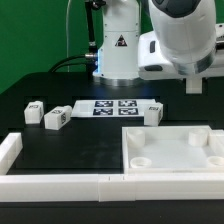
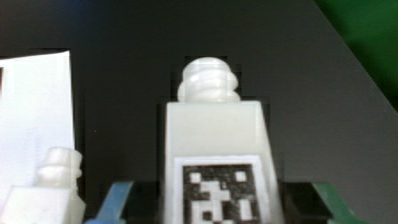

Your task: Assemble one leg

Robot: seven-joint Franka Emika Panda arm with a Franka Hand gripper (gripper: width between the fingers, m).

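Observation:
In the wrist view a white leg [image 2: 214, 135] with a ribbed knob at one end and a black-and-white tag is held above the black table between my fingers. My gripper [image 2: 221, 203] is closed, holding the leg between the blue finger [image 2: 121, 197] and the green finger [image 2: 331, 198]. A second leg [image 2: 54, 185] shows beside it. In the exterior view my gripper [image 1: 192, 84] hangs at the upper right above the table. Three legs show there: two at the left [image 1: 33, 112] [image 1: 55, 121] and one [image 1: 152, 112] near the panel.
The big white panel [image 1: 172, 160] with round sockets lies at the exterior view's front right. The marker board [image 1: 110, 107] lies mid-table. A low white wall [image 1: 60, 183] runs along the front and left edges. A flat white surface [image 2: 32, 100] shows in the wrist view.

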